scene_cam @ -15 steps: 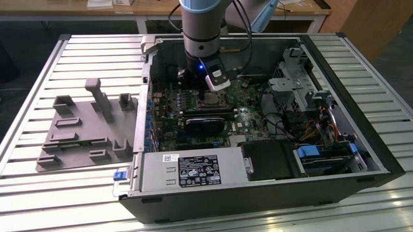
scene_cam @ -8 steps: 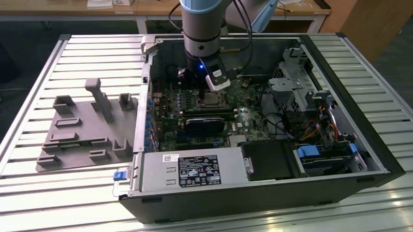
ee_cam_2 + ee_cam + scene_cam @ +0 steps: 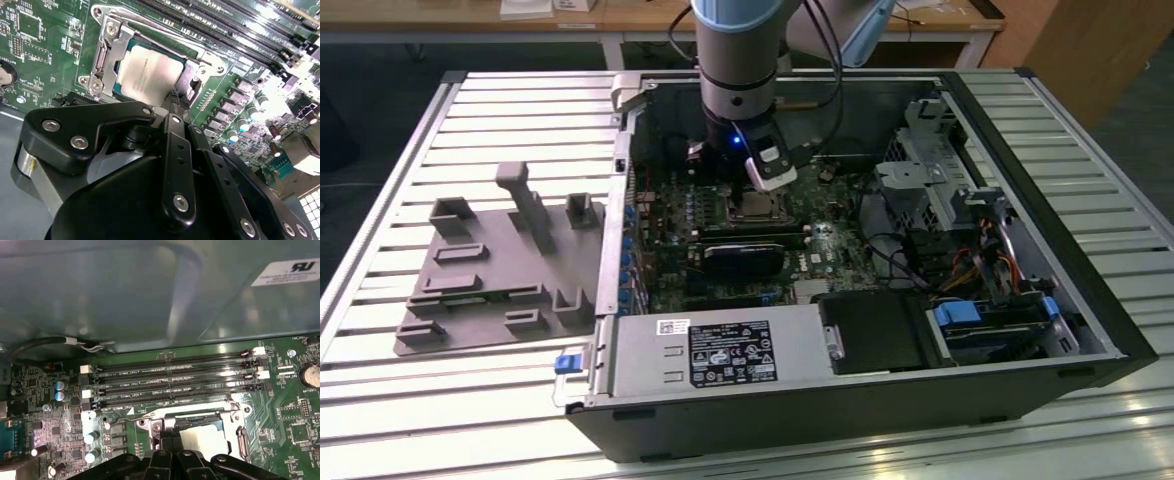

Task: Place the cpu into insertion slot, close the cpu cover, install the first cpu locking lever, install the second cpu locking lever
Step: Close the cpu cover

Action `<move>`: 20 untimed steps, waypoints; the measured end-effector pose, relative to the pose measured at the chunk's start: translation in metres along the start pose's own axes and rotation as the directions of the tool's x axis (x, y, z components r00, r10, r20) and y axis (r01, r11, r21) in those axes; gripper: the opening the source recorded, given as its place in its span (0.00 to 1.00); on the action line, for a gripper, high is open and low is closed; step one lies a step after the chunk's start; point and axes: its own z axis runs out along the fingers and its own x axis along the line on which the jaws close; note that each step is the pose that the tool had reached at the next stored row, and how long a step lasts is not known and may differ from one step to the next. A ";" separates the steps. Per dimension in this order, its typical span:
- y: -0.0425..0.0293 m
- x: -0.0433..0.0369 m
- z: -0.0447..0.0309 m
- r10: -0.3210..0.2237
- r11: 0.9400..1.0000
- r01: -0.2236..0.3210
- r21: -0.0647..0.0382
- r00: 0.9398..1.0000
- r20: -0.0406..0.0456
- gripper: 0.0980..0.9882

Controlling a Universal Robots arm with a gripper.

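Arm's gripper (image 3: 173, 97) is clenched empty, tips together beside the insertion slot (image 3: 197, 416). The cpu (image 3: 147, 70) sits seated (cpu cover (image 3: 106, 52) flat around it).

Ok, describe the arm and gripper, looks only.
The arm is a silver-grey cylinder with a pale blue joint cap, black cables alongside, and a blue light at its black wrist. The gripper is a black bar linkage with silver screws.

The arm (image 3: 739, 60) is held upright above the insertion slot (image 3: 732, 207), the gripper (image 3: 173, 98) pointed down with jaws drawn together.
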 end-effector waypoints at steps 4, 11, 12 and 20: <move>-0.0042 -0.0006 0.0001 0.001 1.000 -0.001 -0.021 1.000 -0.003 0.00; -0.0083 -0.0010 0.0005 0.002 0.999 -0.002 -0.043 1.000 -0.006 0.00; -0.0084 -0.0009 0.0007 0.002 0.999 -0.002 -0.044 1.000 -0.006 0.00; -0.0091 0.0017 0.0015 0.002 0.998 -0.003 -0.056 1.000 -0.007 0.00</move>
